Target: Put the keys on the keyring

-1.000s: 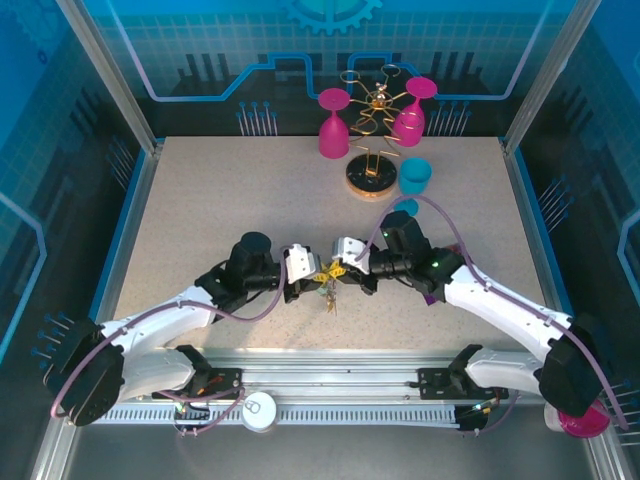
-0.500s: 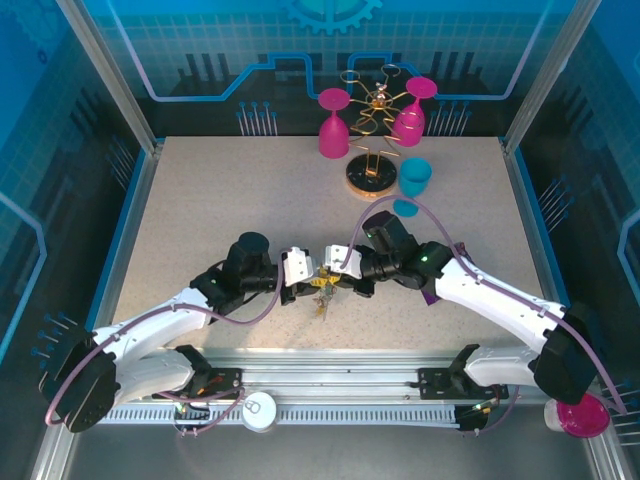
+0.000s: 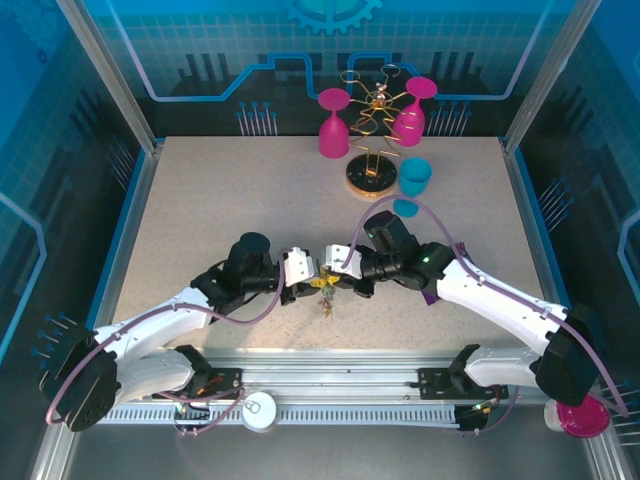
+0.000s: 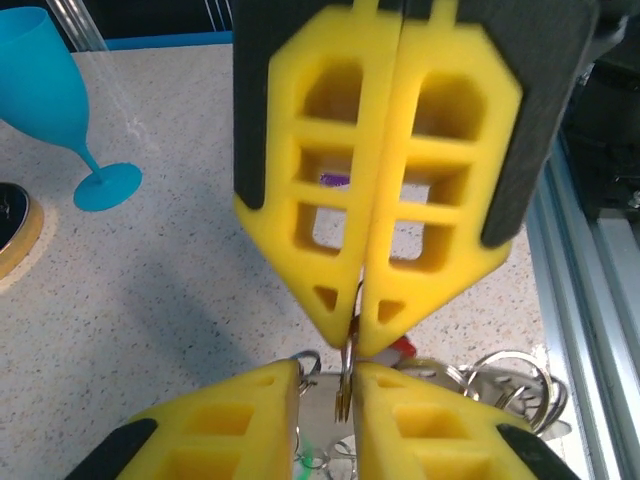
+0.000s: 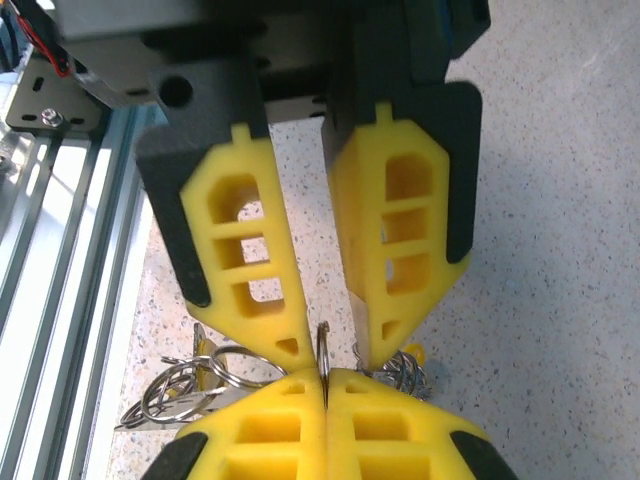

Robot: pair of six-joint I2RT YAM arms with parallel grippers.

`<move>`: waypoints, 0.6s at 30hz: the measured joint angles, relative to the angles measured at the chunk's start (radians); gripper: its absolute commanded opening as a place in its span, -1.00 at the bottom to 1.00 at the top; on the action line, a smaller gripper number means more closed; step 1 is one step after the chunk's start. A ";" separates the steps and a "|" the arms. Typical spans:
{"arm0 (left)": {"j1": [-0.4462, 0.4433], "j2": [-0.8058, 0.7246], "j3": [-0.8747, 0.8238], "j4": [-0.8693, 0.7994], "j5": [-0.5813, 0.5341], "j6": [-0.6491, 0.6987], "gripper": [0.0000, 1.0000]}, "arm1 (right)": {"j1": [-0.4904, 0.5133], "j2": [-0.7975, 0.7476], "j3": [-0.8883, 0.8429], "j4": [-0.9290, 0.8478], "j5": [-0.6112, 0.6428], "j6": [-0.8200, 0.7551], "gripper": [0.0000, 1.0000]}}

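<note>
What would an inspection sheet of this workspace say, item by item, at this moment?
Surface: speckled beige table.
Job's things: keyring held edge-on; keys hang beneath it.
Clutter: gold rack with pink glasses, blue goblet, all at the back.
Grippers: left gripper, fingers slightly apart around the keyring; right gripper, fingers shut on it.
Cables: purple cable looping along each arm.
Surroundings: blue printed walls, metal rail in front.

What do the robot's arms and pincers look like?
The left arm and right arm are white with black joints, each trailing a purple cable. The left pincer and right pincer have chunky yellow fingers with square holes, pointed tips and black backs.
</note>
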 measured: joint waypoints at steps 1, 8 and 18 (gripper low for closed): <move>0.000 0.000 0.000 -0.002 -0.006 0.001 -0.60 | 0.000 -0.004 -0.002 0.000 -0.004 0.001 -1.00; 0.000 0.001 0.000 -0.004 -0.006 -0.002 -0.63 | -0.001 -0.013 -0.008 0.018 -0.012 0.011 -1.00; 0.000 0.000 0.000 -0.003 0.010 -0.011 -1.00 | -0.001 -0.012 -0.008 0.021 -0.005 0.011 -1.00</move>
